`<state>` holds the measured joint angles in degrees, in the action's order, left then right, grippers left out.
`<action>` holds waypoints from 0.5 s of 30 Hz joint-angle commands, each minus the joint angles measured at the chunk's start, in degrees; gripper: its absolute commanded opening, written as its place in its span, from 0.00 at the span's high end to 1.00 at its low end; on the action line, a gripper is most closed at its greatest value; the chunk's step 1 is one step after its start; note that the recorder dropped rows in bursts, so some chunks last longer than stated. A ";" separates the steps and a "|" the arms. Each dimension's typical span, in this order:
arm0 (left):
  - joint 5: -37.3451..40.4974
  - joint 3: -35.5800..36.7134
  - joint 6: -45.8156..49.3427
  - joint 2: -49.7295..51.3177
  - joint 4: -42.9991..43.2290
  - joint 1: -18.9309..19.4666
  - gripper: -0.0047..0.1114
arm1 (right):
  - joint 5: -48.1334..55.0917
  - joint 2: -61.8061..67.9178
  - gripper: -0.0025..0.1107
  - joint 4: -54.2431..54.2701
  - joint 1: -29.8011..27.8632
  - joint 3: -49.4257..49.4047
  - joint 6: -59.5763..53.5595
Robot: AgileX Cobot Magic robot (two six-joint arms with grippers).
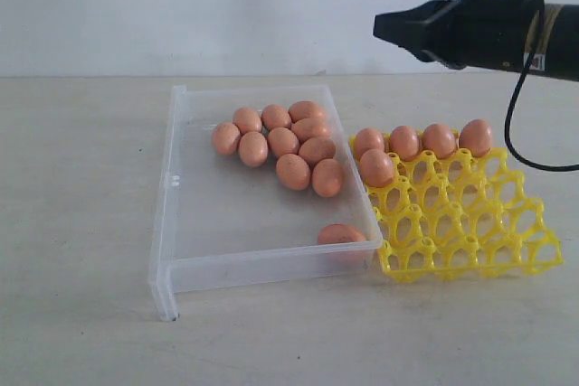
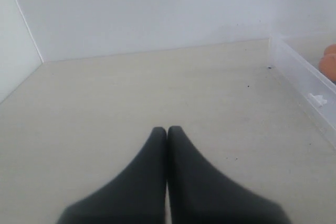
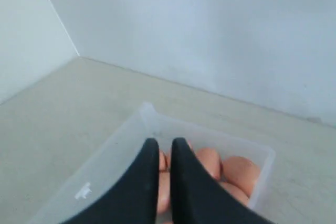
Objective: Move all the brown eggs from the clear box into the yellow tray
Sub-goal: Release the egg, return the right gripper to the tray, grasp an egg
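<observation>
Several brown eggs [image 1: 282, 142] lie bunched at the far end of the clear box [image 1: 167, 196], and one more egg [image 1: 341, 234] rests at its near right corner. To the right of the box, the yellow tray [image 1: 470, 223] holds several eggs [image 1: 404, 142] along its far side. My right gripper [image 1: 378, 26] hangs high above the tray and the box's far end, shut but for a thin gap and holding nothing. In the right wrist view it [image 3: 165, 142] points nearly level out over the box [image 3: 121, 140] and its eggs [image 3: 239, 171]. Left gripper [image 2: 167, 129] is shut and empty over bare table.
In the left wrist view the clear box wall [image 2: 304, 77] and an egg [image 2: 329, 64] show at one side. A black cable [image 1: 517, 124] loops down from the right arm behind the tray. A white wall backs the table.
</observation>
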<state>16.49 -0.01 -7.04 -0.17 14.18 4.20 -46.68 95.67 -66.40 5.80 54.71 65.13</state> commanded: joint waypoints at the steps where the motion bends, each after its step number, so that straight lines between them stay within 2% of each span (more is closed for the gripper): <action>1: 0.01 0.01 -0.21 0.17 0.40 -0.22 1.00 | 5.74 -2.32 0.98 -1.88 4.99 0.27 -1.85; 4: 0.01 0.01 -0.21 0.17 0.40 -0.22 1.00 | 23.08 -2.32 0.98 -2.92 11.52 0.95 -1.55; 8: 0.01 0.01 -0.21 0.17 0.40 -0.22 1.00 | 56.91 -1.75 0.98 -8.41 23.80 5.41 -4.34; 10: 0.01 0.01 -0.21 0.17 0.40 -0.22 1.00 | 65.06 -0.35 0.98 -6.03 27.58 8.94 -9.70; 12: 0.01 0.01 -0.21 0.17 0.40 -0.22 1.00 | 69.15 1.74 0.98 2.17 29.81 13.97 -17.60; 15: 0.01 0.01 -0.21 0.17 0.40 -0.22 1.00 | 75.69 6.62 0.98 28.83 30.16 23.48 -42.29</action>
<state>16.49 -0.01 -7.04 -0.17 14.31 4.20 21.20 98.61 -57.10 35.38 71.03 42.33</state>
